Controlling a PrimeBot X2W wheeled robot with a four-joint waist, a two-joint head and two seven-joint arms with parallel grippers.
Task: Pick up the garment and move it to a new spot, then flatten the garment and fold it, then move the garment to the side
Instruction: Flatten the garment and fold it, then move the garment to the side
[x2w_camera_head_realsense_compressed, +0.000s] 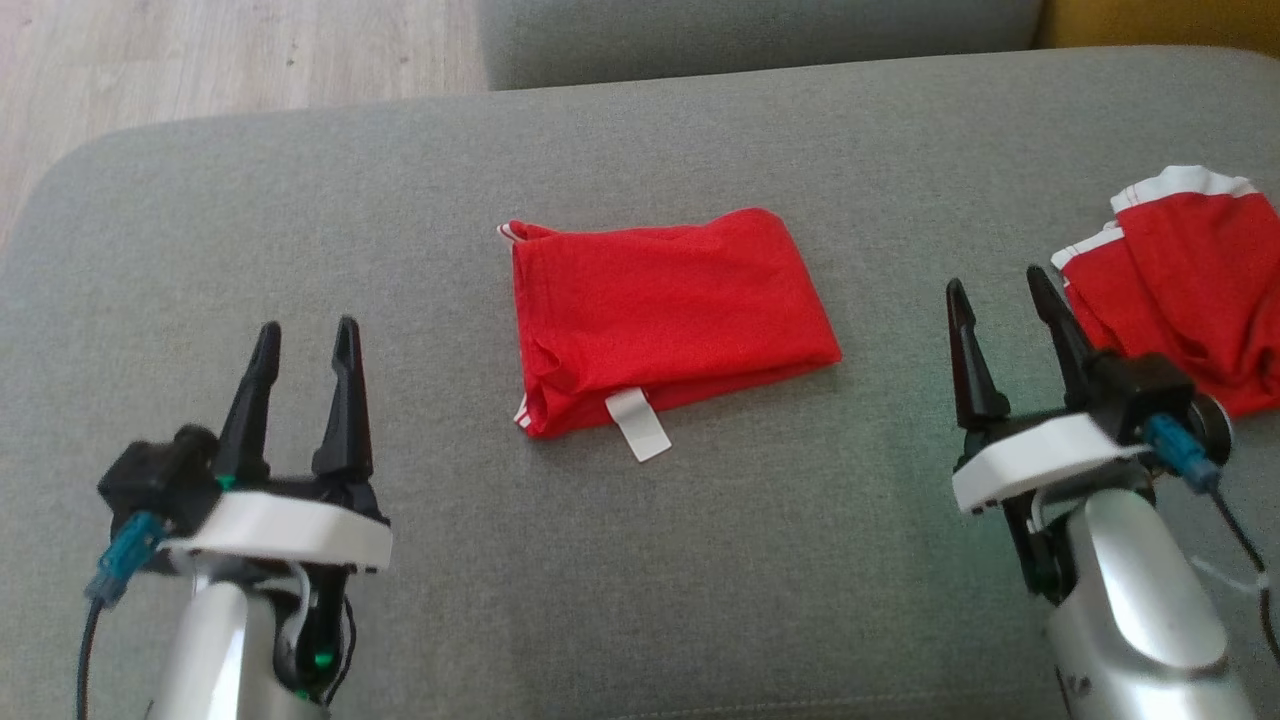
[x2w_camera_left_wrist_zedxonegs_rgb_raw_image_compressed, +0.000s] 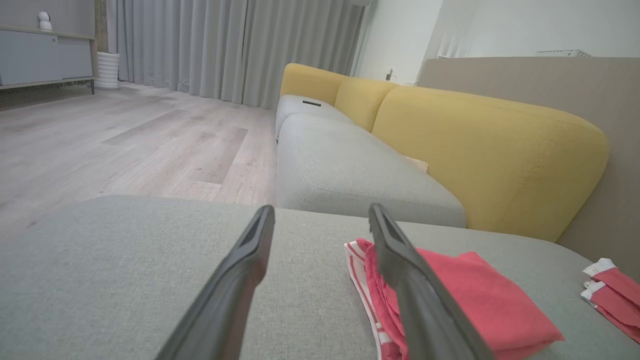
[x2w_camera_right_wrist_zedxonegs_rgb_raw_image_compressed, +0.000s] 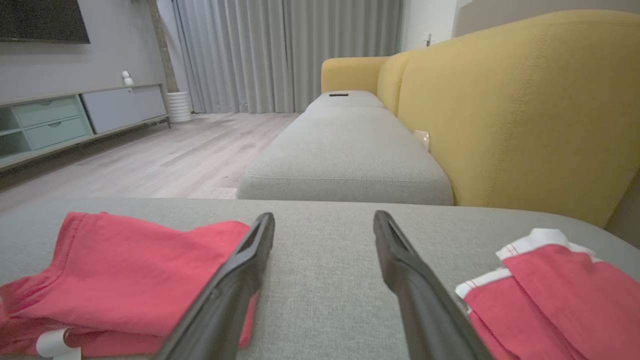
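Observation:
A red garment (x2w_camera_head_realsense_compressed: 665, 315) lies folded into a rectangle in the middle of the grey cushion (x2w_camera_head_realsense_compressed: 700, 560), a white label sticking out at its near edge. It also shows in the left wrist view as the red garment (x2w_camera_left_wrist_zedxonegs_rgb_raw_image_compressed: 475, 300) and in the right wrist view as the red garment (x2w_camera_right_wrist_zedxonegs_rgb_raw_image_compressed: 130, 280). My left gripper (x2w_camera_head_realsense_compressed: 308, 335) hovers open to the left of it, nothing between the fingers. My right gripper (x2w_camera_head_realsense_compressed: 1000, 280) stands open to the right of it, between the folded garment and a second red piece.
A second red garment with white trim (x2w_camera_head_realsense_compressed: 1190, 280) lies folded at the cushion's right edge, close beside my right gripper. Beyond the cushion run a grey sofa seat (x2w_camera_right_wrist_zedxonegs_rgb_raw_image_compressed: 345, 155) and a yellow backrest (x2w_camera_right_wrist_zedxonegs_rgb_raw_image_compressed: 510, 100). Wooden floor (x2w_camera_head_realsense_compressed: 200, 50) lies at the far left.

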